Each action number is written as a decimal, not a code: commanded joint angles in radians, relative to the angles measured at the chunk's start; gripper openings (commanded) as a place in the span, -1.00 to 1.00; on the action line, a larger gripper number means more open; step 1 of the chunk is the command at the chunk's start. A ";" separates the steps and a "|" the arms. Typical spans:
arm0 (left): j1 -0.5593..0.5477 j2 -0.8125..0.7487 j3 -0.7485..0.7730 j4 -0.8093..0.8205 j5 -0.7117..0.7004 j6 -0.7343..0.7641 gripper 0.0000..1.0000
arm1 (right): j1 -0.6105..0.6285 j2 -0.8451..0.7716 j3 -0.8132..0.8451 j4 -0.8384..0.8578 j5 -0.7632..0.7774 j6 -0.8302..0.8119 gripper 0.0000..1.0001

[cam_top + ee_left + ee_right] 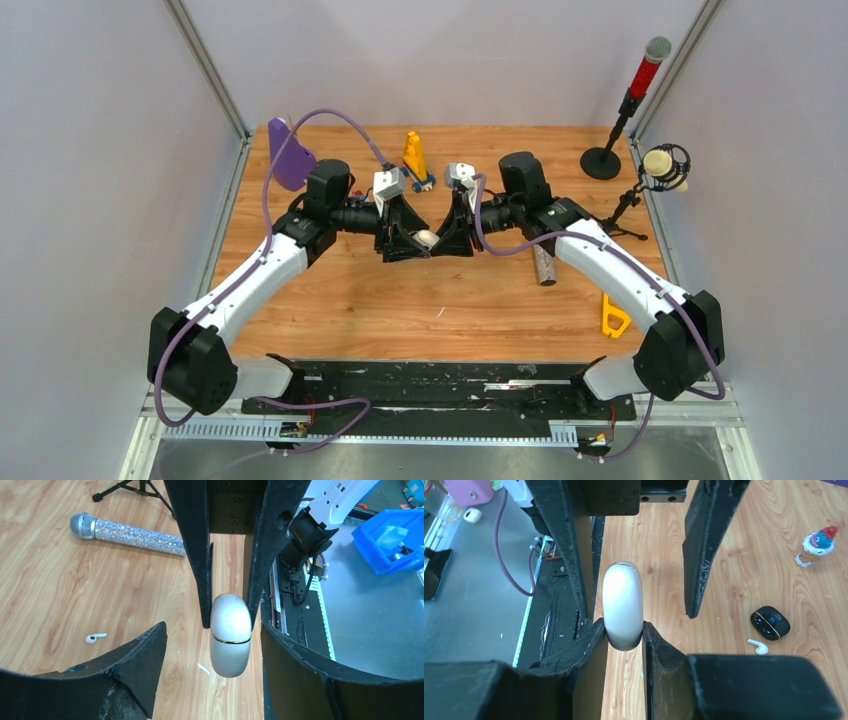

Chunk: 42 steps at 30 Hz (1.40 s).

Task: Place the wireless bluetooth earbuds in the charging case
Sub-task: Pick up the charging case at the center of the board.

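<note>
Only right wrist shows black case (770, 622); right gripper (623, 630) clamps white case (622, 597), left gripper (214, 630) apart

Bright even light; soft glare on charging case (623, 605).

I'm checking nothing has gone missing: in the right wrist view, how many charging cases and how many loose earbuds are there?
Charging cases: 2 (white charging case, black charging case)
Loose earbuds: 1 (white earbud)
Total: 3
</note>
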 commanded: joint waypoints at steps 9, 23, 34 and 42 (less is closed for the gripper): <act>0.013 -0.025 -0.013 0.075 0.045 -0.054 0.57 | 0.004 -0.076 -0.065 0.275 0.050 0.175 -0.91; 0.020 -0.015 -0.008 0.086 0.073 -0.055 0.32 | 0.002 -0.053 -0.077 0.285 0.061 0.165 -0.91; 0.019 -0.016 -0.009 0.091 0.087 -0.054 0.09 | 0.003 -0.042 -0.075 0.282 0.055 0.159 -0.90; 0.021 -0.017 -0.010 0.093 0.085 -0.066 -0.07 | 0.007 -0.035 -0.076 0.280 0.058 0.147 -0.90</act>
